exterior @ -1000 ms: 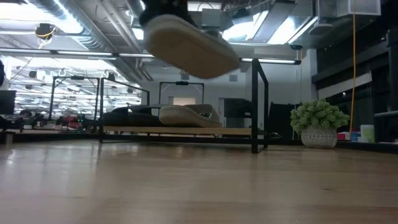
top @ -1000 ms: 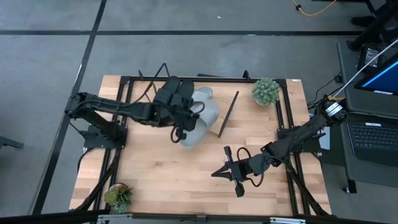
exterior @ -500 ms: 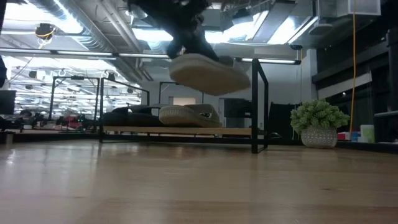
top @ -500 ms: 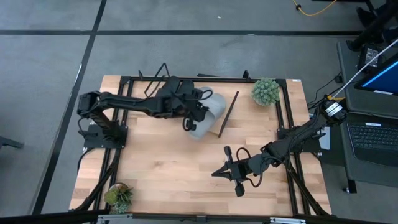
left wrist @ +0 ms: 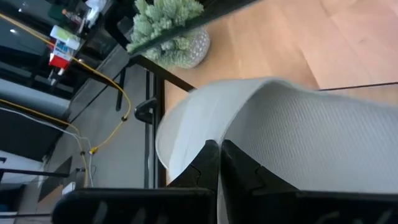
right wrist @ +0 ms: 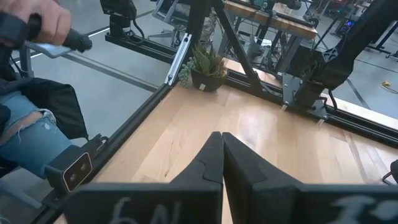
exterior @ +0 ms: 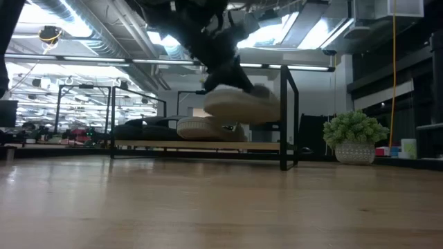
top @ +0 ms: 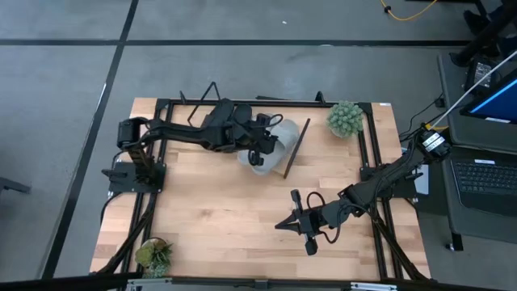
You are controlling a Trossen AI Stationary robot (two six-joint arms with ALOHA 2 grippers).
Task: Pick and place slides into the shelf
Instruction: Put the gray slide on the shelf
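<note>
The left gripper is out over the far side of the counter with a light grey slide pinched in its jaws; from the left wrist view the two dark fingers are closed tight on the edge of the grey strap. In the low view the sandal hangs sole-down in the air just above the shelf, roughly level but not yet touching the board. On that board there is already another grey slide and, to its left, a dark low shape that looks like the black slides, though I can't make out how many. So I'd say this is the carry-and-place step for what may be the last sandal. What comes next, to my eye, is easing it down onto the free stretch of board at the right end, near the black upright post, without landing on the grey one already there, then letting go. The right gripper waits near the front of the counter, its jaws pressed together on nothing. A small potted plant stands at the far right corner, clear of the shelf.
</note>
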